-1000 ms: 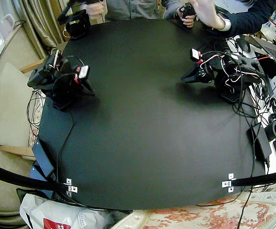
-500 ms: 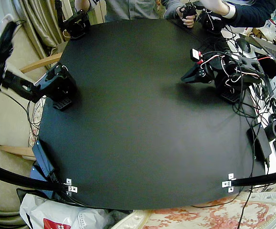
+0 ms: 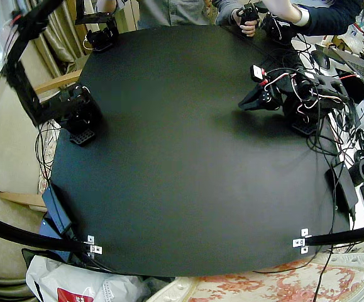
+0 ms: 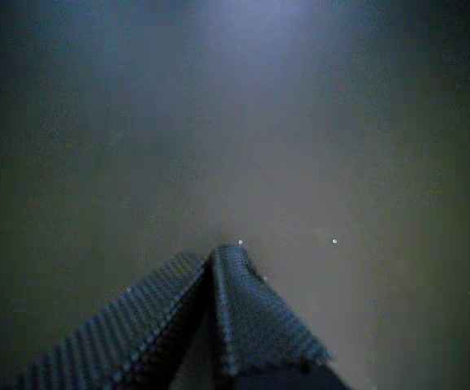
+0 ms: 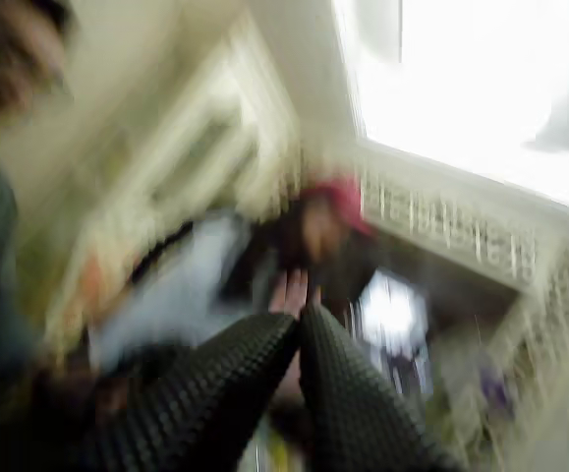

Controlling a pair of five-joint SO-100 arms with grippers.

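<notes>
The round black table [image 3: 188, 176] carries no loose objects. My left arm sits folded at the table's edge, its gripper [image 3: 243, 104] low over the black surface and pointing toward the middle. In a wrist view that gripper [image 4: 214, 253] is shut, with only bare table ahead. My right arm [image 3: 21, 69] stands stretched high above its base [image 3: 78, 119], and its end runs out of the fixed view's top edge. In a wrist view, blurred, the right gripper [image 5: 300, 313] is shut on nothing and points up at the room, with people and a bright ceiling behind it.
People sit behind the far edge, with a hand [image 3: 249, 25] at the rim. A tangle of cables and devices [image 3: 351, 145] lies past the left arm. A cushioned chair [image 3: 5, 138] stands beside the right arm's base. Metal brackets [image 3: 92, 244] [image 3: 302, 238] mark the near edge.
My right arm has unfolded from its rest over the table, swung outward past the edge, and now reaches high upward. The left arm has not moved.
</notes>
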